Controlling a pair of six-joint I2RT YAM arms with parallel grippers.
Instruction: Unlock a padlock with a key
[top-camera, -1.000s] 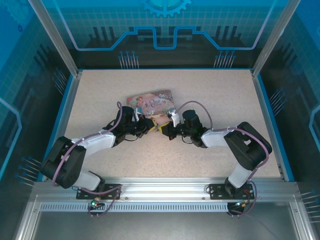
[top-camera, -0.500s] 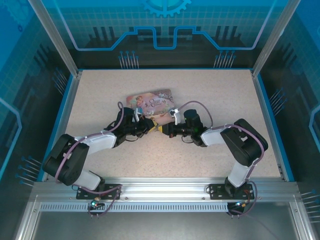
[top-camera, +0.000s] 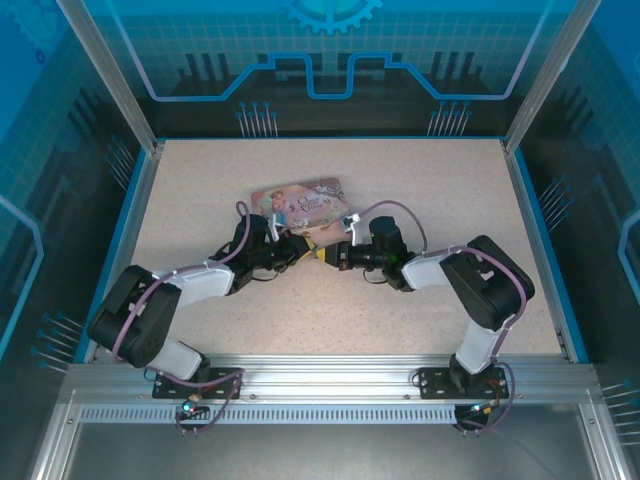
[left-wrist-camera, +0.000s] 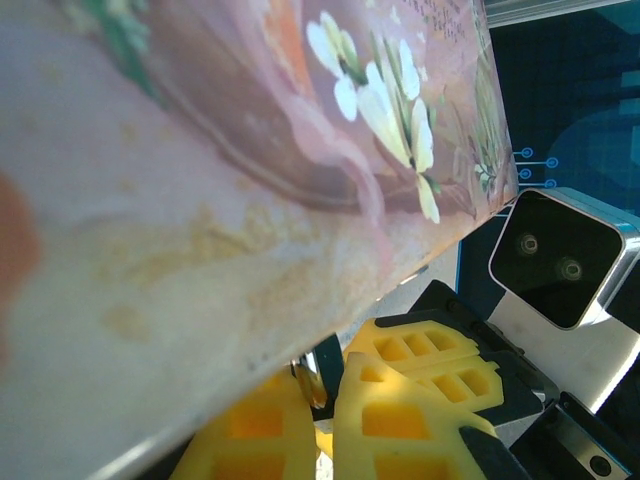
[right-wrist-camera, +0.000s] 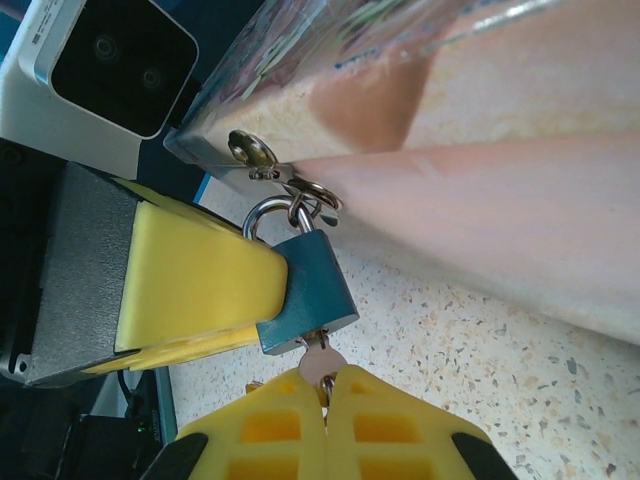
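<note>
**Key (right-wrist-camera: 320, 366) in padlock (right-wrist-camera: 308, 285) at the tin's front side**

At the pink tin (top-camera: 300, 203), the padlock hangs from a ring (right-wrist-camera: 315, 192) on the middle of the front side. Facing the tin, the left gripper (top-camera: 297, 250) is clamped on the lock's blue body. The right gripper (right-wrist-camera: 325, 395) is pinched tight on the key.

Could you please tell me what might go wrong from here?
The tiny grey-silver key is pinched only at its head by the right gripper, so it may slip when twisted. The small teal padlock, held by the left gripper, hangs from a ring on the pink illustrated tin; torque could drag it.
</note>
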